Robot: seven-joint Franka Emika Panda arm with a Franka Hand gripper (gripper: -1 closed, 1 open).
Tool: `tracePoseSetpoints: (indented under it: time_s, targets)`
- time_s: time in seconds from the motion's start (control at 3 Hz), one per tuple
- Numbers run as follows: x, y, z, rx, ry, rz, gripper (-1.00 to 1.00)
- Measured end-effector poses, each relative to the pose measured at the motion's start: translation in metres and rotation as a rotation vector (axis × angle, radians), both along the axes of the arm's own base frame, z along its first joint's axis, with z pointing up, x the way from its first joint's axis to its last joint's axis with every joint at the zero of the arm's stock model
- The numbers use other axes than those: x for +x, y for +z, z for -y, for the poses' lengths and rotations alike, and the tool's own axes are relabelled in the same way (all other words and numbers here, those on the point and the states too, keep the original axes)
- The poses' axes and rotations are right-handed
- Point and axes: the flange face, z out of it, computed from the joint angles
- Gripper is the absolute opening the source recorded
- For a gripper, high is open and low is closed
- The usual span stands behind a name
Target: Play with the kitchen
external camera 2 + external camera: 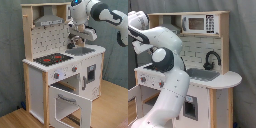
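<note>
Grey curtain backdrop, wood floor (15,117). Kitchen (37,75) stands mid-frame in both exterior views, oven door (70,102) swung open to the side. Arm (170,75) reaches in over the counter; gripper (76,41) sits well away from the sink (82,50) and faucet (212,58). Jaws are commanded closed, can't tell if anything is held. Judgement: door-opening looks done, sink/faucet area is not the current focus. Stovetop (52,59), knobs (56,76) and microwave (198,23) look untouched, so plenty left.
</note>
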Motion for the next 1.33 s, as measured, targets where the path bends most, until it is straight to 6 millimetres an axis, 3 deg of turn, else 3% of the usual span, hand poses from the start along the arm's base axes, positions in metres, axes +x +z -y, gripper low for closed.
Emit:
tracePoseSetpoints:
  time_s: [1.33]
  targets:
    - [-0.003,-0.018,0.054,-0.026,-0.049,0.030,-1.00]
